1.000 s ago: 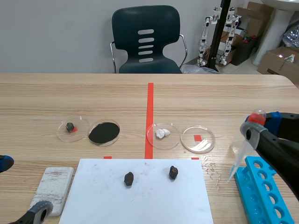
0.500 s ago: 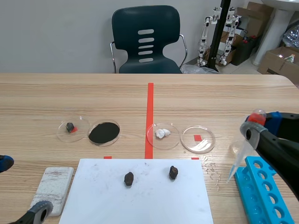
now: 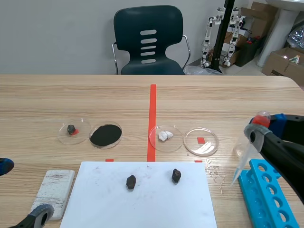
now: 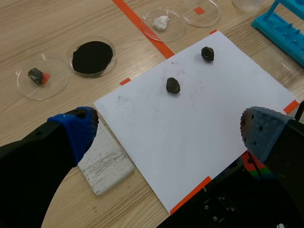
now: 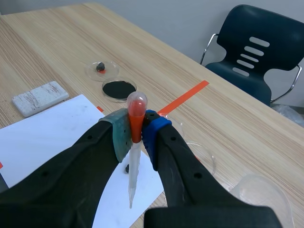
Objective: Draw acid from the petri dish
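Squeezing the dropper (image 5: 134,164) under its red bulb is the right claw (image 5: 135,137) | left claw (image 4: 169,128) is hanging spread wide by white slab (image 4: 204,114) | petri dish (image 3: 209,143) is sitting near dropper tip, apart.

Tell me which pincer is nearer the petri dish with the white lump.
Right. The right pincer, shut on the pipette, is to the right of the white-lump dish, past the clear dish. The left pincer, open, is farther off, at the near left edge by the white slab.
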